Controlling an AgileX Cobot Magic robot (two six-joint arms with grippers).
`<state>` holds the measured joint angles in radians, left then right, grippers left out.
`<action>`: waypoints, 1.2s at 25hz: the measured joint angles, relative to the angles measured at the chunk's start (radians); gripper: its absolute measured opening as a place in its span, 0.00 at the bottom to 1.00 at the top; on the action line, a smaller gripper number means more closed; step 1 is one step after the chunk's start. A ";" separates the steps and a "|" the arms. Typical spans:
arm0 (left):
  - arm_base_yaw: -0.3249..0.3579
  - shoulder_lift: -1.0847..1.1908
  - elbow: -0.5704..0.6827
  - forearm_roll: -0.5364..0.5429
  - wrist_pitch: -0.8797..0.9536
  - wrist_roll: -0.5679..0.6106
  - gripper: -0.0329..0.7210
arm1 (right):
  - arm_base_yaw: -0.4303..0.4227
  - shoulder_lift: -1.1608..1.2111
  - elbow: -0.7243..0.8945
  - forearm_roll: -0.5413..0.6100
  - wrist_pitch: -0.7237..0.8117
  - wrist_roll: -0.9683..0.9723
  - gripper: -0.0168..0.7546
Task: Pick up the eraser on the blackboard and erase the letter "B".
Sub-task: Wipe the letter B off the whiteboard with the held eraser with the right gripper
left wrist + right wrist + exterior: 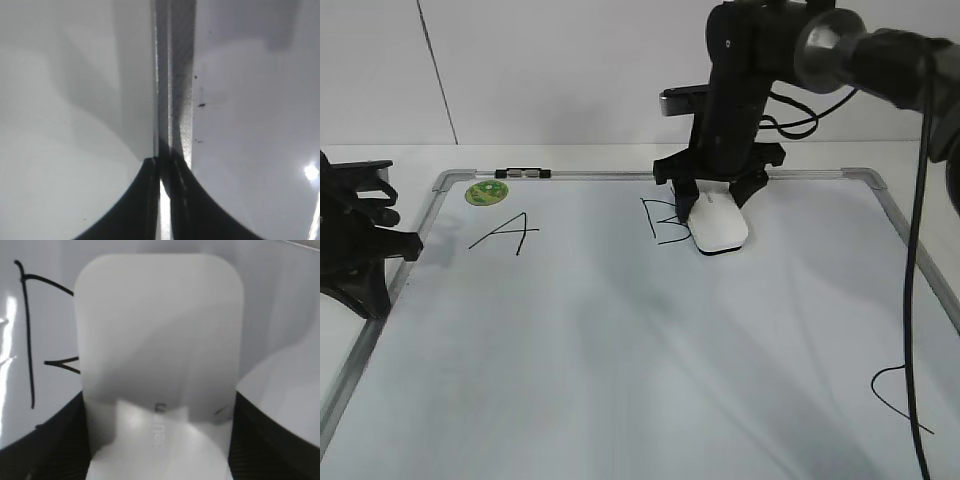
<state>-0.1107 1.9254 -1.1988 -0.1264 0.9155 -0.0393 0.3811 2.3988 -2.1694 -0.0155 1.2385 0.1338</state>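
The blackboard (620, 340) is a white board with a grey frame, lying flat. The white eraser (717, 224) rests on it, covering the right part of the black letter "B" (660, 222). My right gripper (717, 195) is shut on the eraser's far end. In the right wrist view the eraser (160, 340) fills the frame between the fingers, with strokes of the "B" (30, 335) on its left. My left gripper (375, 240) sits at the board's left edge; in the left wrist view its fingers (165, 200) are closed over the frame (175, 100).
A black "A" (505, 232) and a round green sticker (486, 192) lie at the board's far left. Part of another black letter (895, 395) shows at the near right. A black cable (917, 250) hangs down on the right.
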 joint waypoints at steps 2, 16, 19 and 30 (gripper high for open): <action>0.000 0.000 0.000 0.000 0.002 0.000 0.08 | 0.018 0.023 -0.027 -0.006 0.004 -0.002 0.71; 0.000 0.000 0.000 0.000 0.002 0.000 0.08 | 0.040 0.053 -0.057 -0.028 0.012 -0.005 0.71; 0.000 0.000 0.000 0.002 0.004 0.000 0.08 | 0.074 0.053 -0.059 -0.033 0.010 -0.006 0.71; 0.000 0.000 0.000 0.002 0.006 0.000 0.08 | 0.186 0.056 -0.059 0.009 0.005 -0.020 0.71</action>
<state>-0.1107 1.9254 -1.1988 -0.1246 0.9214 -0.0393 0.5672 2.4546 -2.2281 -0.0061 1.2436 0.1137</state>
